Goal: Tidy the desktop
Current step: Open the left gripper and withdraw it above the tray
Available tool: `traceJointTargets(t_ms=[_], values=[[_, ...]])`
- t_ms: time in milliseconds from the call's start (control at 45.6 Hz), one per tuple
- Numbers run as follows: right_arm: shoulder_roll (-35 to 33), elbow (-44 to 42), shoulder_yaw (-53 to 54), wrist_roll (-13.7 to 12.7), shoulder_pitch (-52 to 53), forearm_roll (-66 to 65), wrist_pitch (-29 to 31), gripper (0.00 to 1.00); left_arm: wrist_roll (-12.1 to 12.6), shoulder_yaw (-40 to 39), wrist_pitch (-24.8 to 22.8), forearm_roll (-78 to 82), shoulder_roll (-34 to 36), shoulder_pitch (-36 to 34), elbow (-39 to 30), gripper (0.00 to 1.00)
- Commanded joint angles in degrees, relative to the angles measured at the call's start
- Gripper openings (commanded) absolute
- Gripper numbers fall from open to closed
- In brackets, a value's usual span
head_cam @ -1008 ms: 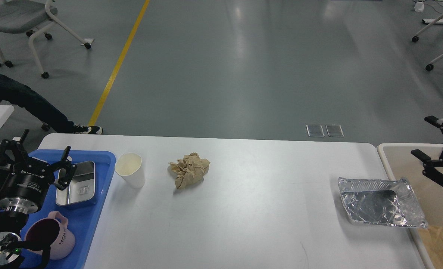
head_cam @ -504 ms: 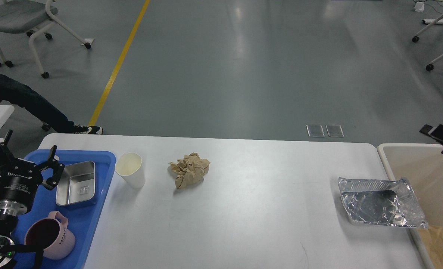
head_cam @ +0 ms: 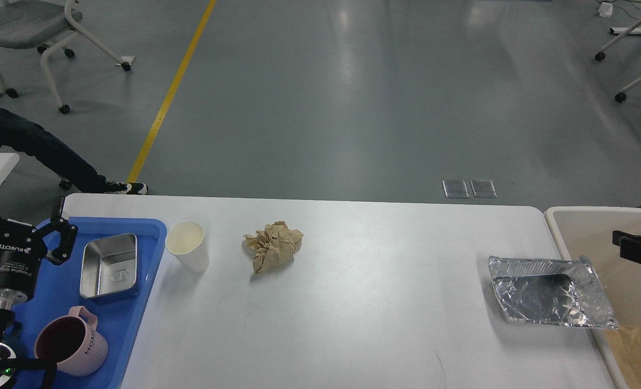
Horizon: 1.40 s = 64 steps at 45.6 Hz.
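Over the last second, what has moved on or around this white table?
Both arms pulled back outward. The left gripper, fingers spread and empty, slid left off the steel tin toward the edge of the blue plastic tray. The right gripper withdrew right over the beige bin. Paper cup, crumpled brown paper, foil tray and pink mug stayed put.

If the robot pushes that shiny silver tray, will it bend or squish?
Probably yes. The foil tray has wrinkled walls and a crinkled rim, so it looks thin and easy to dent. It is empty, so it is likely very light and may slide on the smooth desktop. One corner already hangs past the edge, so a push could tip it off.
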Motion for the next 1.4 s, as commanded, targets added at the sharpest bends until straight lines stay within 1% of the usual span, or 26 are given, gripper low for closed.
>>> traceJointTargets(t_ms=[0, 131, 197, 285, 351, 438, 548, 591, 701, 745, 789, 854, 876, 898, 920, 1052, 1161, 1380], values=[[-0.97, 0.06, -0.15, -0.11, -0.38, -6.54, -1.10, 1.00, 0.49, 0.00, -0.08, -0.07, -0.29, 0.19, 0.25, 0.96], [-1.14, -0.03, -0.23, -0.02, -1.17, -9.98, -1.72, 1.00, 0.67, 0.00, -0.08, -0.43, -0.64, 0.63, 0.25, 0.96], [-3.42, -0.12, -0.23, 0.15, -3.02, -13.58, -2.59, 1.00, 3.38, 1.22, -0.34, -0.69, -1.08, 0.71, 0.25, 0.96], [-5.00, -0.82, -0.32, 0.77, -5.82, -16.83, -5.75, 1.00, 7.52, 2.37, -0.61, -0.69, -1.08, 0.63, 0.25, 0.96], [-6.67, -1.87, -0.32, 1.56, -9.25, -17.72, -8.04, 1.00, 8.58, 2.37, -0.87, -0.69, -1.08, 0.63, 0.25, 0.96], [-8.43, -4.42, -0.32, 2.00, -12.33, -17.28, -9.01, 1.00, 8.75, 2.37, -0.79, -0.78, -1.08, 0.63, 0.25, 0.96], [-7.65, -5.66, -0.94, 2.79, -13.48, -16.14, -9.45, 1.00, 9.02, 2.37, -0.70, -1.92, -1.17, 0.63, 0.25, 0.96], [-7.38, -5.66, -0.94, 2.79, -13.48, -12.73, -9.80, 1.00, 9.28, 2.37, -0.52, -2.88, -1.17, 0.63, 0.25, 0.96], [-7.29, -6.09, 0.11, 3.05, -13.48, 0.89, -10.24, 1.00, 9.46, 2.37, -0.17, -4.47, -1.08, 0.45, 0.34, 0.96], [-7.29, -6.01, 0.82, 3.67, -13.48, 4.41, -11.11, 1.00, 9.46, 2.37, -0.17, -4.56, -1.17, 0.36, 0.34, 0.96], [-7.21, -5.83, 1.52, 6.55, -13.48, 4.69, -13.31, 1.00, 9.28, 2.37, -0.17, -4.56, -1.34, 0.36, 0.34, 0.96], [-7.29, -5.74, 1.35, 13.05, -13.65, 3.99, -16.21, 1.00, 9.11, 2.46, -0.17, -4.47, -1.78, 0.36, 0.43, 0.96], [-7.29, -5.92, 1.26, 14.81, -13.66, 3.73, -16.91, 1.00, 9.02, 2.46, -0.26, -4.47, -1.87, 0.36, 0.51, 0.96], [-7.29, -6.01, 1.26, 16.31, -13.74, 3.64, -17.44, 1.00, 9.02, 2.46, -0.26, -4.47, -1.87, 0.36, 0.60, 0.96], [-7.29, -6.27, 1.09, 16.94, -13.92, 3.64, -18.06, 1.00, 8.93, 2.46, -0.26, -4.47, -1.96, 0.45, 0.69, 0.96], [-6.94, -8.82, 0.21, 16.85, -14.09, 3.64, -18.41, 1.00, 8.75, 2.37, -0.26, -4.47, -1.96, 0.71, 0.86, 0.96], [-4.49, -11.45, -1.99, 16.68, -14.01, 3.64, -18.24, 1.00, 8.67, 2.46, -0.17, -4.47, -2.31, 0.63, 0.87, 0.96], [-2.81, -16.90, -6.03, 16.77, -13.48, 4.08, -16.75, 1.00, 8.93, 2.55, -0.17, -4.47, -2.93, 0.45, 0.87, 0.96]])
